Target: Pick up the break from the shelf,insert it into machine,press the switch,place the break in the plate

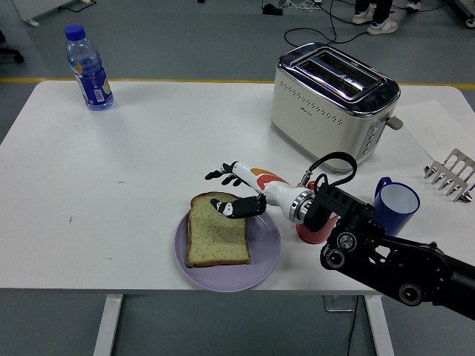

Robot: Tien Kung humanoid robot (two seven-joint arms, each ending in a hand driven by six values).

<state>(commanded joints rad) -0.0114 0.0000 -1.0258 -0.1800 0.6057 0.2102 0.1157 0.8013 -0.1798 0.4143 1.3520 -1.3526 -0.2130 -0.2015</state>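
Note:
A slice of brown bread (pixel 217 232) lies flat on the lilac plate (pixel 264 252) near the table's front edge. My right hand (pixel 226 190) reaches in from the lower right and hovers at the bread's far right corner. Its fingers are spread, the thumb over the bread's top edge and the others out over the table beyond it, holding nothing. The cream toaster (pixel 332 99) stands at the back right with both slots empty, its lever (pixel 395 122) on the right end. My left arm is out of sight.
A blue-capped water bottle (pixel 88 68) stands at the back left. A blue mug (pixel 394 207) and a red object (pixel 310 231) sit beside my right forearm. A metal rack (pixel 450 173) lies at the right edge, and a black cable loops above my wrist.

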